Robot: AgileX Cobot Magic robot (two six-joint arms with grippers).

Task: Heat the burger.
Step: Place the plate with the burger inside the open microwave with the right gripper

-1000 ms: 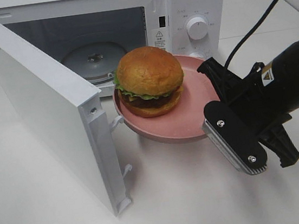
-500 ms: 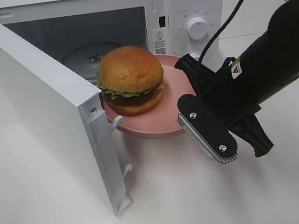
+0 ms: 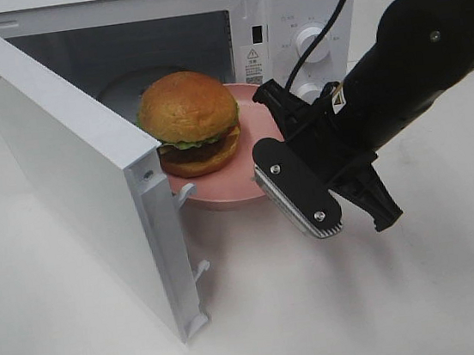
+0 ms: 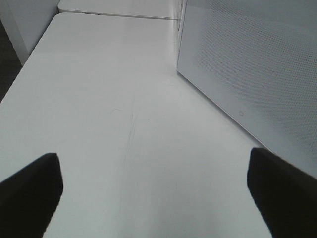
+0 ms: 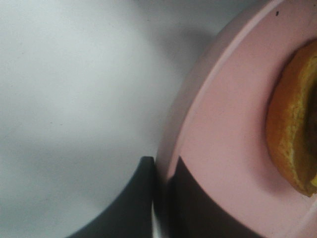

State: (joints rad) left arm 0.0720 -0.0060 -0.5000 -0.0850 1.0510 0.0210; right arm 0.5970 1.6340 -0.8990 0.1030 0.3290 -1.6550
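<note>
Burger sits on a pink plate at the mouth of the open microwave, the right tool clamped on the plate's rim. The left tool hangs wide open, empty, over the counter. Soft and loosely stacked, the burger looks light but apt to slide; the stiff rim seems the safer hold.

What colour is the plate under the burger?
Pink. The plate shows best in the exterior high view.
</note>
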